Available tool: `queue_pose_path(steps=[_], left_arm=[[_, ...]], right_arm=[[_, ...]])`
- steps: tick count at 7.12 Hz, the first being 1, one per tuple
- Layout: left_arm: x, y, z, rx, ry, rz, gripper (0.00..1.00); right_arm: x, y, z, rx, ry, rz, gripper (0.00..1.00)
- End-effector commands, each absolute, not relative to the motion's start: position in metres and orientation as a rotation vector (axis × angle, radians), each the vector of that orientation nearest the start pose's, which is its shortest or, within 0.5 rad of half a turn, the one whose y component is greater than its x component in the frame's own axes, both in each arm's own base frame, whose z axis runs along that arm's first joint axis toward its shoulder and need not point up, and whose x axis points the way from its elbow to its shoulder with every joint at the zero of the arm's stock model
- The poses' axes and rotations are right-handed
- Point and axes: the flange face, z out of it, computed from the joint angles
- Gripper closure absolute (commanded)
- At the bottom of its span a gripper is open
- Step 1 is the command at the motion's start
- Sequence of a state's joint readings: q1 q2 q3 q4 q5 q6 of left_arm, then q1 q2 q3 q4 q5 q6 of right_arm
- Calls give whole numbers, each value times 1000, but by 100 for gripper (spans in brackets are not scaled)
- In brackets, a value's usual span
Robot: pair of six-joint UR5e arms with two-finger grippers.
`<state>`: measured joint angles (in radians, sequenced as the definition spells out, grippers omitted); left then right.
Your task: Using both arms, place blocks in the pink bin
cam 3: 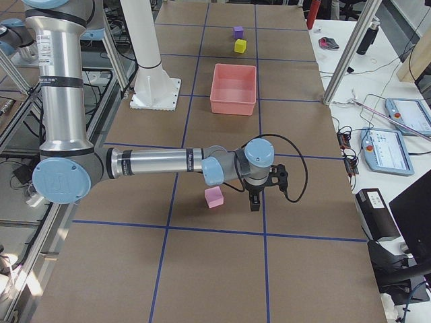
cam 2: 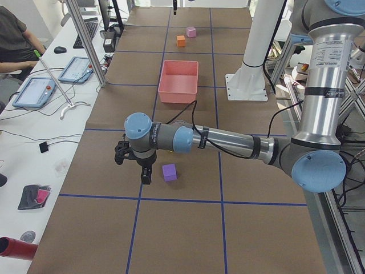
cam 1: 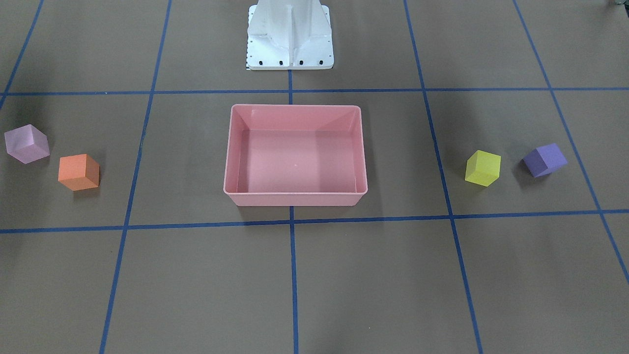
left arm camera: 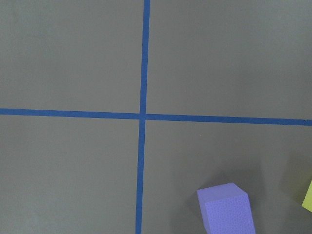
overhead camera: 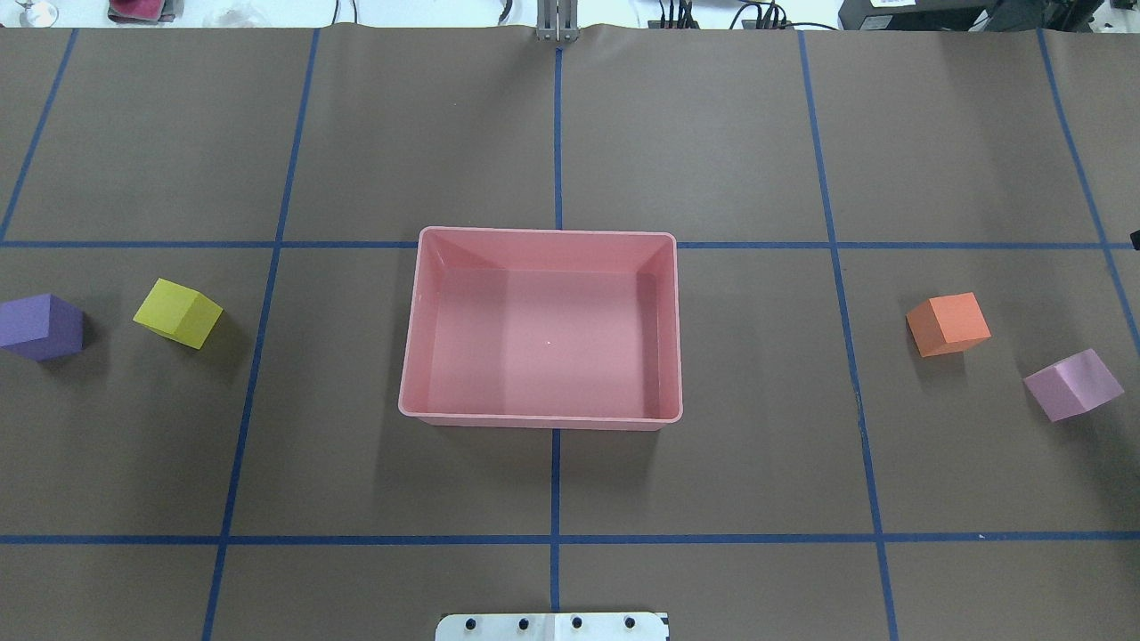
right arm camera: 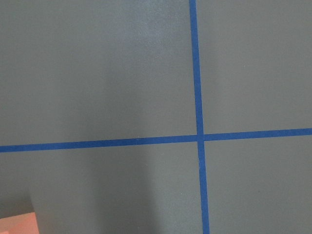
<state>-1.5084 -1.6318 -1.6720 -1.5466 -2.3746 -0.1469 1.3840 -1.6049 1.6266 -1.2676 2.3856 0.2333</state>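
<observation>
The pink bin (cam 1: pixel 295 197) (overhead camera: pixel 543 417) stands empty at the table's middle. The orange block (overhead camera: pixel 948 324) and the light pink-lilac block (overhead camera: pixel 1073 385) lie on the robot's right side. The yellow block (overhead camera: pixel 177 312) and the purple block (overhead camera: pixel 40 327) lie on its left. My left gripper (cam 2: pixel 145 174) hangs just beside the purple block (cam 2: pixel 169 172), on the side away from the robot. My right gripper (cam 3: pixel 254 202) hangs beside the lilac block (cam 3: pixel 214 196), apart from it. Both grippers are open. No fingers show in the wrist views.
The white base bracket (cam 1: pixel 290 39) sits behind the bin. Blue tape lines (overhead camera: pixel 556 481) grid the brown table. Desks with tablets (cam 2: pixel 34 91) (cam 3: pixel 404 114) and metal frame posts (cam 2: pixel 85 40) line the operators' side.
</observation>
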Motion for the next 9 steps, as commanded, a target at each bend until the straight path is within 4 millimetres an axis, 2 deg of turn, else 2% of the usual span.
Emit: queue_pose_path(steps=[1,3,4,5,9], left_arm=[[-26,-525,576,66,814,-11,0],[-22,-525,576,65,814,-4,0],[-22,-525,576,64,814,-5,0],[-22,-525,576,64,814,-5,0],[-20,-520,583,50,813,-7,0]], right_arm=[[-54,-455,625,165,-873,-164,0],[-76,-430,628,127,-870,-214,0],[-84,-428,623,125,-870,-227,0],[-91,-424,629,117,-840,-240,0],[-130,-413,633,80,-819,-313,0]])
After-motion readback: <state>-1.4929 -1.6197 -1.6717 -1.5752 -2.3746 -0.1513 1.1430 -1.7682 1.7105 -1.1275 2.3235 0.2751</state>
